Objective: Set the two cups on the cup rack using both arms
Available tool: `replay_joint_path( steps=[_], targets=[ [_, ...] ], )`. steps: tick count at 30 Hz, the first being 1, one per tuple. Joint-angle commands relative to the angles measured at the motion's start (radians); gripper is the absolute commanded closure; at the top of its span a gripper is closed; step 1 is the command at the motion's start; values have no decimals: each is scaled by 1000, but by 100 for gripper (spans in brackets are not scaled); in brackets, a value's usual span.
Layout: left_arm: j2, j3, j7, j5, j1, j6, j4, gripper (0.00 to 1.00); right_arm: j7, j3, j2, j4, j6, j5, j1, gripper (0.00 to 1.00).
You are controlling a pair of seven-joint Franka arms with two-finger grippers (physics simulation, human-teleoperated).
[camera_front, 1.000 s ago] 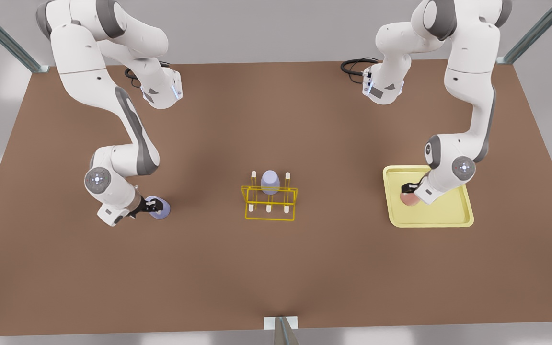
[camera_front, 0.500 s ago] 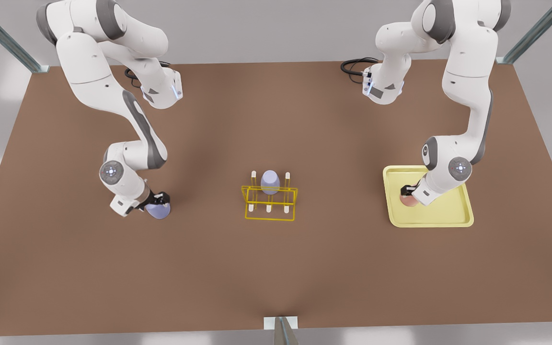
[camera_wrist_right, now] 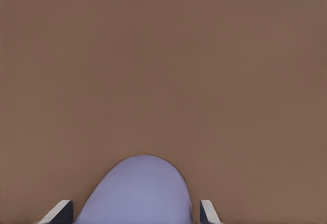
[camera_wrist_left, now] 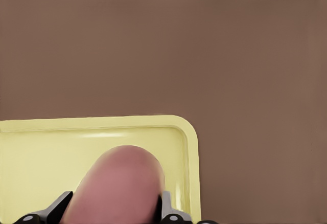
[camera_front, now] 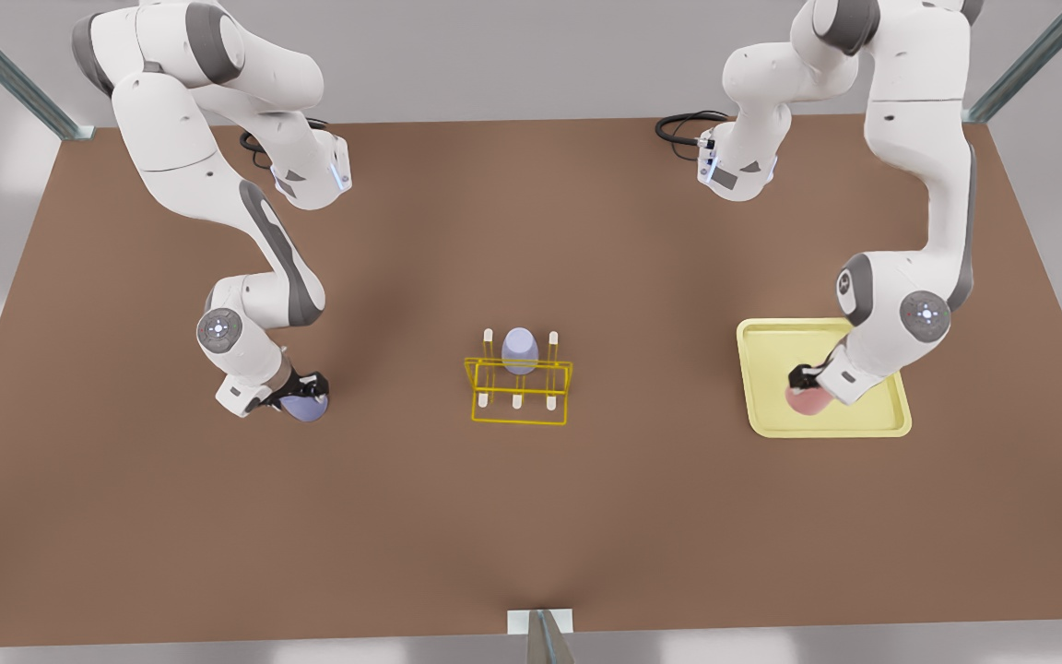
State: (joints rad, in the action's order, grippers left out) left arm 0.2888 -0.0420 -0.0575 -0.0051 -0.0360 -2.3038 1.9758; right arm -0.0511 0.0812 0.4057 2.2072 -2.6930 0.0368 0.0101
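The pale pink cup (camera_front: pixel 808 400) hangs over the flat yellow tray (camera_front: pixel 874 417) at the front view's right, with my left gripper (camera_front: pixel 802 377) shut on it. In the left wrist view the pink cup (camera_wrist_left: pixel 118 183) sits between the two black fingers (camera_wrist_left: pixel 60 205). At the front view's left my right gripper (camera_front: pixel 309 385) is open around a lavender cup (camera_front: pixel 303 407) resting on the table. In the right wrist view the lavender cup (camera_wrist_right: pixel 138 193) lies between the fingertips (camera_wrist_right: pixel 60 211). The yellow wire cup rack (camera_front: pixel 519 395) stands mid-table between the arms.
Another lavender cup (camera_front: pixel 519 350) sits upside down on a back peg of the rack. The tray rim (camera_wrist_left: pixel 190 147) lies close under the pink cup. Brown table (camera_front: pixel 531 516) stretches wide in front of the rack. Both arm bases stand at the far edge.
My left gripper has carried the pink cup toward the front view's right and the tray's near edge. My right arm swung in over the lavender cup, which still rests on the table.
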Motion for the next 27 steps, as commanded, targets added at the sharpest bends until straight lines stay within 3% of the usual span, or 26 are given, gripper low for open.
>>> replay_joint_path(
  steps=[1, 5, 8, 12, 15, 27],
  targets=[
    [15, -41, 79, -49, 10, 213, -94, 19, -15, 0, -1, -1, -8, -2, -1, 9],
    [119, -165, 338, -44, 28, 250, -293, 19, -27, 0, 2, -11, -8, -2, 1, 10],
    [295, -183, 554, -44, 123, 386, -600, 19, -33, 0, 10, -12, -7, -1, 1, 10],
    [424, -262, 772, -44, 151, 389, -795, 18, -53, 0, 12, 2, -5, -2, 1, 10],
    [428, -352, 772, -44, 165, 386, -801, 19, -66, 0, 15, 2, -1, -2, 1, 10],
    [509, -354, 820, -45, 337, 340, -876, 18, -116, 2, -1, -15, 59, 0, -10, 19]
  ],
)
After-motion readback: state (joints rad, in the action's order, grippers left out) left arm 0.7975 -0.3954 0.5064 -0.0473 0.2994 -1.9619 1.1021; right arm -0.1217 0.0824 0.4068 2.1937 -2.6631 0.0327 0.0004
